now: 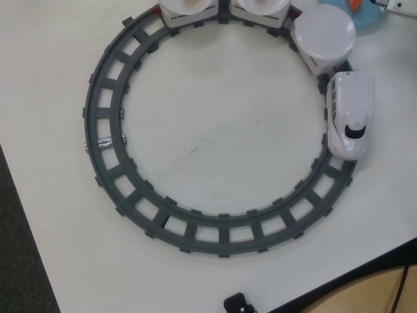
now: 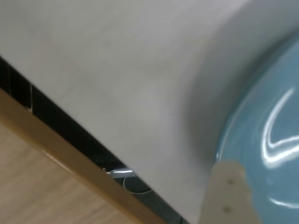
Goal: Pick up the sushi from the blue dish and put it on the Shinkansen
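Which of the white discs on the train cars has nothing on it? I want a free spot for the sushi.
The disc directly behind the Shinkansen in the overhead view: its top is plain white, while the two further back carry something.

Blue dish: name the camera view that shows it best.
The wrist view: the blue dish fills its right side, glossy rim and inner surface close up, though blurred. The overhead view catches only a sliver of it at the top edge, behind a white disc.
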Tool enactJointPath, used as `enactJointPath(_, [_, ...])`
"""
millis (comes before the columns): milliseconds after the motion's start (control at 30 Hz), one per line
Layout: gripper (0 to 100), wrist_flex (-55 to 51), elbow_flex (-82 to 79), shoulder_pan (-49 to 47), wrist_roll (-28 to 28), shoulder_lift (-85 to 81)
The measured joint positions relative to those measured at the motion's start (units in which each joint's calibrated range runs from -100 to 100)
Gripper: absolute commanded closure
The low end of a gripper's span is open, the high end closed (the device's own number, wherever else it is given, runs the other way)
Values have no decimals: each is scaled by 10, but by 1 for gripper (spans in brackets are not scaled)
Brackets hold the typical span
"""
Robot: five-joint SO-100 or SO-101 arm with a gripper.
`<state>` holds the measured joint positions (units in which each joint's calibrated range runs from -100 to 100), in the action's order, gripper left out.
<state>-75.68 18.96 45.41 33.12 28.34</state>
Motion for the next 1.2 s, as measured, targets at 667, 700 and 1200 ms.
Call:
enactJointPath(667, [70,61,40,-47,11,19])
enactJointPath(700, [70,65,40,-51,11,19])
enactJointPath(1200, [70,122,41,-48,10,101])
